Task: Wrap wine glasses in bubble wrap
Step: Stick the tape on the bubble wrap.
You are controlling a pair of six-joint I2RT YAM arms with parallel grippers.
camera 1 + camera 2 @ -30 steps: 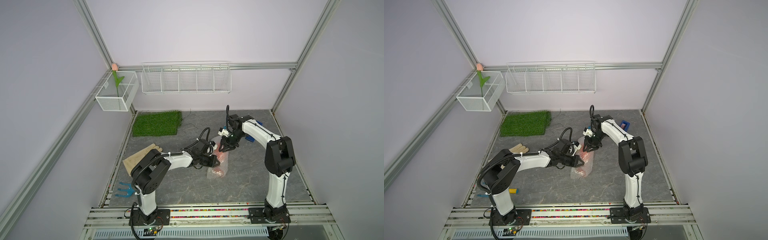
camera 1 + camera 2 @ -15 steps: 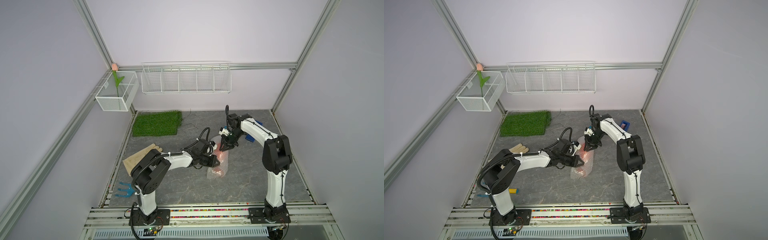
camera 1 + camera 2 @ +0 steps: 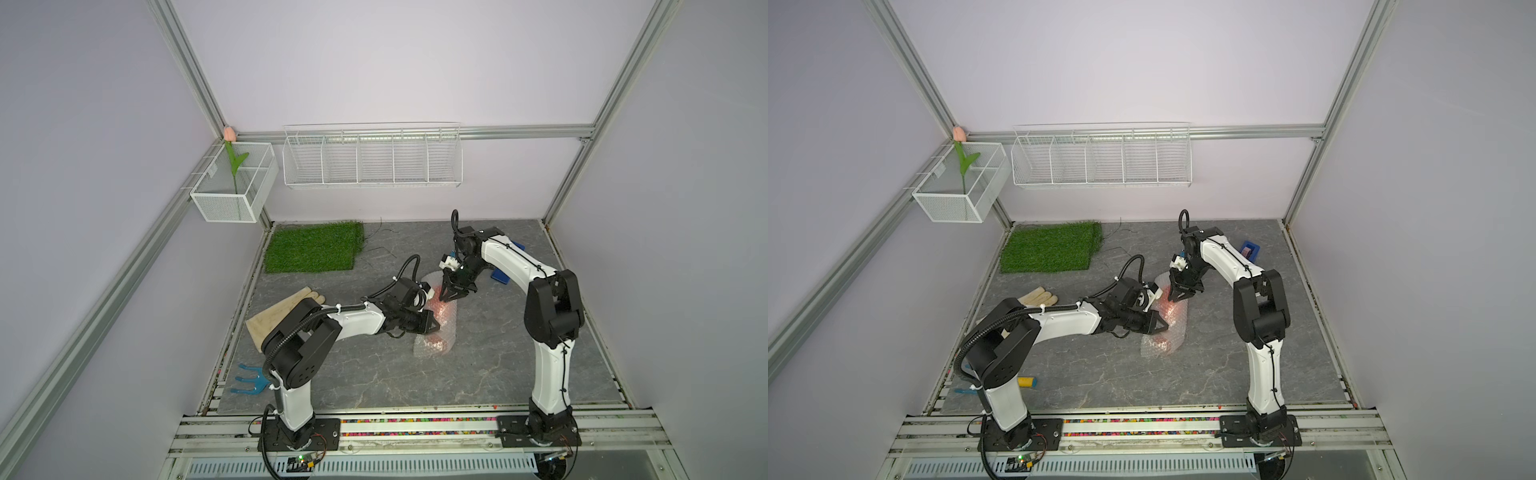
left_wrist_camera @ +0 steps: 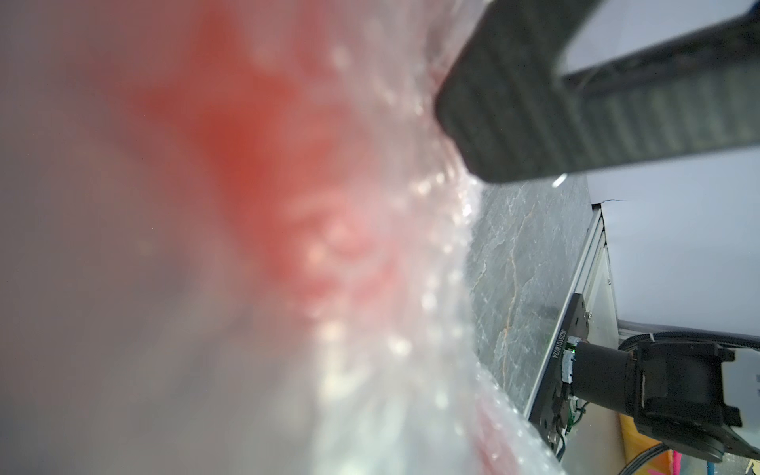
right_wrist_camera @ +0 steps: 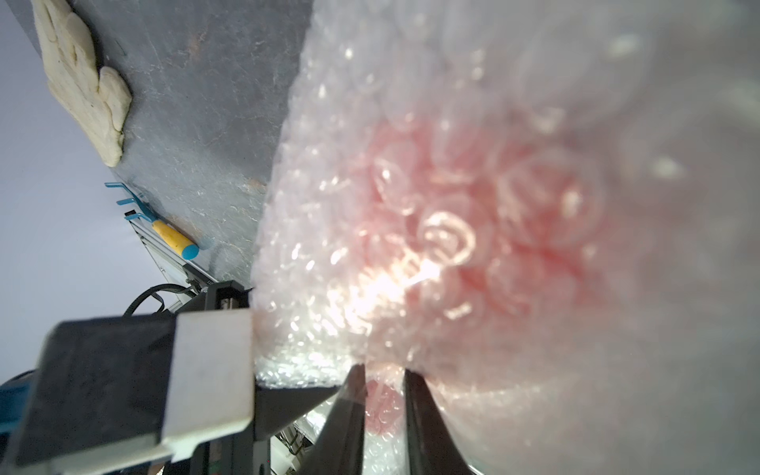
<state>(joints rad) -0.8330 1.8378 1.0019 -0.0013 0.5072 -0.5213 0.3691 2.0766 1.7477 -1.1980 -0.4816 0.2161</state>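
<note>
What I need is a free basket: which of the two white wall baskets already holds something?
The small mesh basket on the left wall: an artificial tulip stands in it. The long divided basket on the back wall shows nothing inside.

soft, even light is seen throughout; glare is thrown on the bubble wrap (image 5: 382, 283) just ahead of the right gripper (image 5: 382, 370); nearer wrap is blurred.

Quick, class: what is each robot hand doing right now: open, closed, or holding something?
Left hand: closed on the bubble wrap.
Right hand: slightly open, still closing at the same bubble wrap.
</note>
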